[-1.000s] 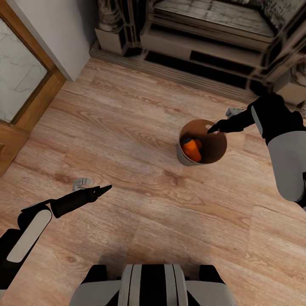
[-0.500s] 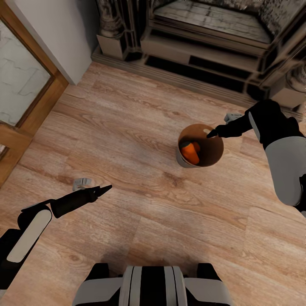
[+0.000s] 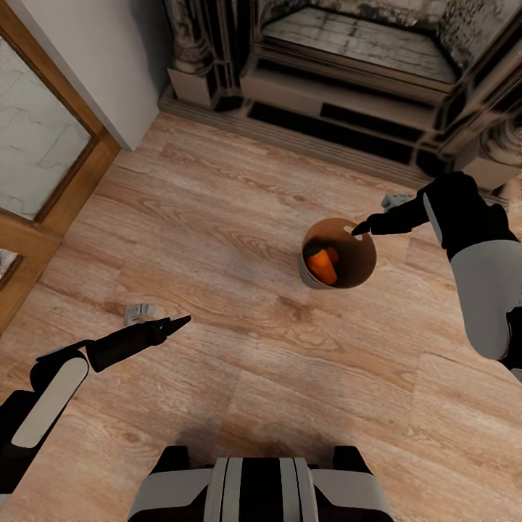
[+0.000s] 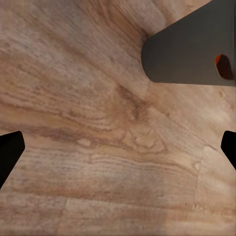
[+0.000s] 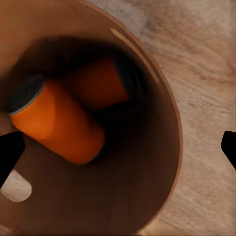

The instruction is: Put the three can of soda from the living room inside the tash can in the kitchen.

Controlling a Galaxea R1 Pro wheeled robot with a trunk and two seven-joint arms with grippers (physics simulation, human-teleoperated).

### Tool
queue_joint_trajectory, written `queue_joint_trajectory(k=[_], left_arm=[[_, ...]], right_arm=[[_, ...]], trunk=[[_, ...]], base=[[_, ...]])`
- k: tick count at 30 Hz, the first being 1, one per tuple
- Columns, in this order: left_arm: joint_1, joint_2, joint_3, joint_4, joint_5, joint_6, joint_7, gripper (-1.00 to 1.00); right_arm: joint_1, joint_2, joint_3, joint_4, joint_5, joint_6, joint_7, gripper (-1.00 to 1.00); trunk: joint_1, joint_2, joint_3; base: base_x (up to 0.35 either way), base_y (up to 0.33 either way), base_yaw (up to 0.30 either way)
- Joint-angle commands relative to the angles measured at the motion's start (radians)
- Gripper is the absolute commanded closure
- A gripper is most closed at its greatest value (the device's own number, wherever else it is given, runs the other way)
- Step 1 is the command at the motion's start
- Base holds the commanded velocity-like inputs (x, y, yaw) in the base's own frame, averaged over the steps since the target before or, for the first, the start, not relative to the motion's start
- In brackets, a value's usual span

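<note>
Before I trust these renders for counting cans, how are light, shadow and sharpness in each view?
Head view: even light, soft shadow by the robot's base, fireplace smeared. Right wrist view: tash can dim inside, both orange cans still readable, edges soft. Left wrist view: floor grain slightly blurred, no glare.

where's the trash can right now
In the head view the trash can stands on the wood floor right of centre, in front of the fireplace, under the right gripper; two orange cans lie inside.
</note>
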Motion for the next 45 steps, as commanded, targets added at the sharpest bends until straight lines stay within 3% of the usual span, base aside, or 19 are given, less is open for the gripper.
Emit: queue_joint_trajectory(k=[1,45], left_arm=[[0.0,0.0,0.0,0.0,0.0,0.0,0.0,-1.0],[0.0,-0.001,-0.001,0.001,0.0,-0.002,0.001,-1.0]], right_arm=[[0.002,0.0,0.0,-0.003,0.0,0.0,0.0,-1.0],[0.081,-0.001,0.001,-0.048,0.001,0.0,0.003,-1.0]], trunk=[[-0.004,0.007,0.003],[-0.173,0.315,0.141]], base=[[0.0,0.0,0.0],[0.0,0.0,0.0]])
